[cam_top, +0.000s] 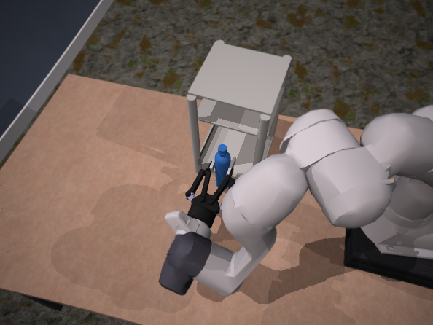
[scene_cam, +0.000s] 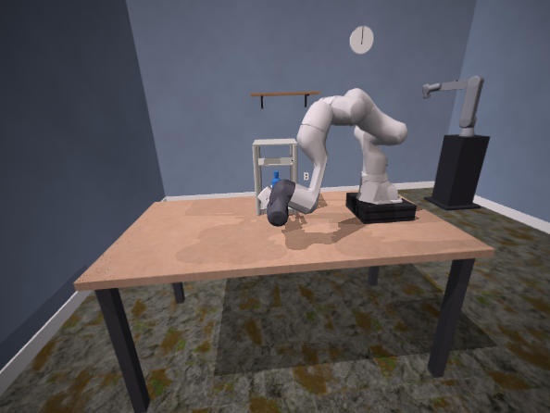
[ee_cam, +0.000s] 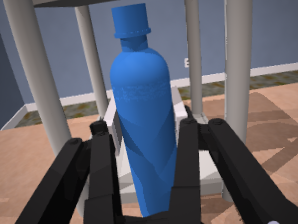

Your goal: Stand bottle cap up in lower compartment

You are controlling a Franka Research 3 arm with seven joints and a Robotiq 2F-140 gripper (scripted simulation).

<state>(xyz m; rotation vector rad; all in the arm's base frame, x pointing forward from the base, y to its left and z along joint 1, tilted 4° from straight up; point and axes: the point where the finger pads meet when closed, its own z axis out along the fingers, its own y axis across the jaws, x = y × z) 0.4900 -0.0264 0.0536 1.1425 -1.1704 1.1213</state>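
The tool (cam_top: 220,171) was clenched on the bottle (cam_top: 221,165), cap up, at the front of the shelf (cam_top: 192,124) near the desk's (cam_top: 73,175) far edge. The arm hid the bottle's base from above, and in the exterior view only its cap showed. Whether the base had passed the lip could not be told.

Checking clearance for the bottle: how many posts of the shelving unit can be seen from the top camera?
3. The front-left post and front-right post flank the blue bottle; the back-right post shows partly under the top shelf. The back-left one is hidden beneath it.
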